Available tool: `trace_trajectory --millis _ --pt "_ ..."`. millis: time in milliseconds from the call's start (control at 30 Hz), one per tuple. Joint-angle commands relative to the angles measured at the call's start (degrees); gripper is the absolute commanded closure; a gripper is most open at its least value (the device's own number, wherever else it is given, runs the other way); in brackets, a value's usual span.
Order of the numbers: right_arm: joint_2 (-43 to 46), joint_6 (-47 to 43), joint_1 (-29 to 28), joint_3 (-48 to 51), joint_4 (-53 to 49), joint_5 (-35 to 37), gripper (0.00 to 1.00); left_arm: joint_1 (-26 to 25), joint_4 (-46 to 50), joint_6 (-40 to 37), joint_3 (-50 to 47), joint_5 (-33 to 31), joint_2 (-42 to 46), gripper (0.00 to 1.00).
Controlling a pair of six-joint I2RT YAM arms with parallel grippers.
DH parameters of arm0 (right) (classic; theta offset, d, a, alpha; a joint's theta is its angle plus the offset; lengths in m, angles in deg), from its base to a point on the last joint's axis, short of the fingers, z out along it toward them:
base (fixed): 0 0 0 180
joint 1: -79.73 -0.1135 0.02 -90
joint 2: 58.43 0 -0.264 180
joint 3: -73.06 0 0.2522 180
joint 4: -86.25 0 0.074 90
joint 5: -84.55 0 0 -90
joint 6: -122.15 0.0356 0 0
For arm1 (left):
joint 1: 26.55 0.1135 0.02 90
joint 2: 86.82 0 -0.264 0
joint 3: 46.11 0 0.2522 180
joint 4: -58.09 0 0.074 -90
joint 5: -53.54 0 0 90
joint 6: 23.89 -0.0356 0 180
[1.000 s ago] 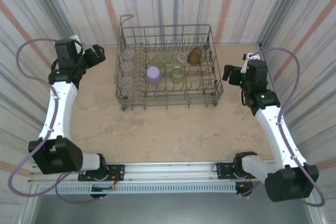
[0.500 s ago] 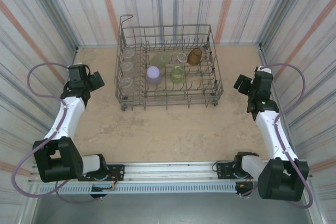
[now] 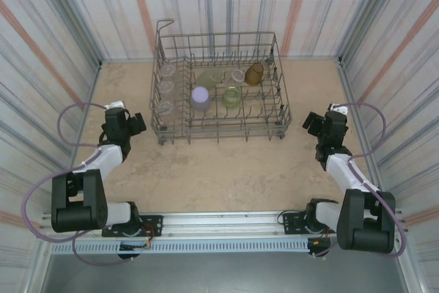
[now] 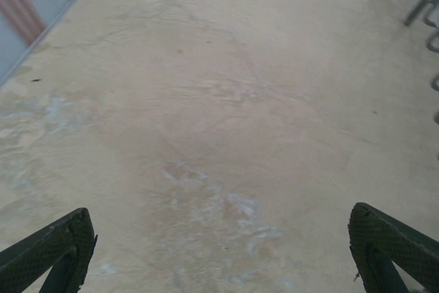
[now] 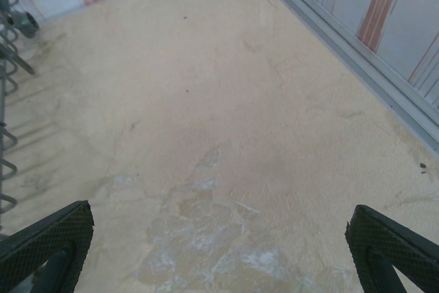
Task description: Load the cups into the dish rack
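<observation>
The grey wire dish rack point(image 3: 219, 128) stands at the back middle of the table. Inside it sit several cups: a lavender one point(image 3: 200, 97), an amber one point(image 3: 254, 73), a yellow-green one point(image 3: 232, 96) and clear ones along the left side point(image 3: 165, 108). My left gripper point(image 3: 137, 123) hangs low, just left of the rack's front corner, open and empty; its fingers point(image 4: 62, 245) spread wide over bare table. My right gripper point(image 3: 310, 123) is low at the rack's right front corner, also open and empty, with its fingers point(image 5: 391, 238) far apart.
Striped walls enclose the beige table point(image 3: 219, 169) on three sides. Bits of the rack's wire show at the right edge of the left wrist view point(image 4: 429, 5) and the left edge of the right wrist view point(image 5: 8, 25). A metal wall rail point(image 5: 357, 60) runs by the right gripper.
Both arms have drawn back toward the near edge and come down low, folding in. Both grippers stayed open. The cups in the rack have not moved.
</observation>
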State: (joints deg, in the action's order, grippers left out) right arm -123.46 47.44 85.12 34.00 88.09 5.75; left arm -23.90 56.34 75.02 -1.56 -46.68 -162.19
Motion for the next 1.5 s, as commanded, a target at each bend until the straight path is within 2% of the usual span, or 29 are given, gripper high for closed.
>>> trace_trajectory --millis 0,167,267,467,567,600,633,733,800,867,933,1100,1200,1467 --pt "-1.31 -1.49 0.37 3.30 8.40 1.94 0.01 -2.18 -12.99 -4.75 -3.14 -3.29 -0.66 0.01" --pt "-1.58 -2.34 0.37 7.10 14.54 2.14 0.01 -3.47 -28.65 -5.43 -11.73 -4.96 -1.68 0.01" --pt "-1.60 -2.63 0.24 8.89 18.30 2.42 0.01 -3.63 -32.92 -5.89 -13.12 -4.38 -3.50 0.01" --pt "-6.09 -3.34 -0.91 9.52 25.01 1.37 0.01 -5.57 -30.92 -10.02 -9.92 -0.51 -6.78 0.01" --pt "-10.15 -4.88 -2.94 9.22 30.81 1.33 0.01 -6.68 -38.26 -13.00 -10.32 0.63 -12.53 0.01" --pt "-11.39 -5.71 -3.48 8.92 32.06 0.99 0.01 -6.78 -37.26 -13.25 -9.76 0.93 -12.43 0.01" --pt "-13.00 -6.87 -4.35 8.49 33.08 1.54 0.01 -6.47 -32.18 -12.25 -8.91 1.82 -10.56 0.01" --pt "-18.00 -8.98 -6.01 8.96 39.15 2.12 0.01 -6.17 -34.70 -13.30 -8.91 3.87 -11.99 0.01" --pt "-21.45 -10.03 -6.80 10.10 44.57 1.94 0.01 -6.04 -31.31 -12.77 -8.30 4.36 -10.83 0.01" --pt "-24.72 -11.58 -7.84 10.71 50.00 2.76 0.01 -6.00 -32.61 -12.87 -8.59 4.48 -11.34 0.02" --pt "-23.54 -11.87 -8.62 9.34 45.36 3.57 0.01 -6.00 -32.19 -12.83 -8.53 4.41 -11.14 0.01" --pt "-23.50 -8.57 -6.12 4.22 35.15 3.06 0.01 -5.38 -31.37 -12.60 -8.19 5.74 -11.01 0.01" --pt "-23.31 -7.33 -4.32 4.37 34.96 0.21 0.01 -3.67 -30.27 -11.90 -7.67 9.77 -10.94 0.01" --pt "-23.32 -7.64 -4.61 4.29 35.05 0.75 0.01 -3.62 -30.10 -12.02 -7.58 9.78 -11.03 0.01"
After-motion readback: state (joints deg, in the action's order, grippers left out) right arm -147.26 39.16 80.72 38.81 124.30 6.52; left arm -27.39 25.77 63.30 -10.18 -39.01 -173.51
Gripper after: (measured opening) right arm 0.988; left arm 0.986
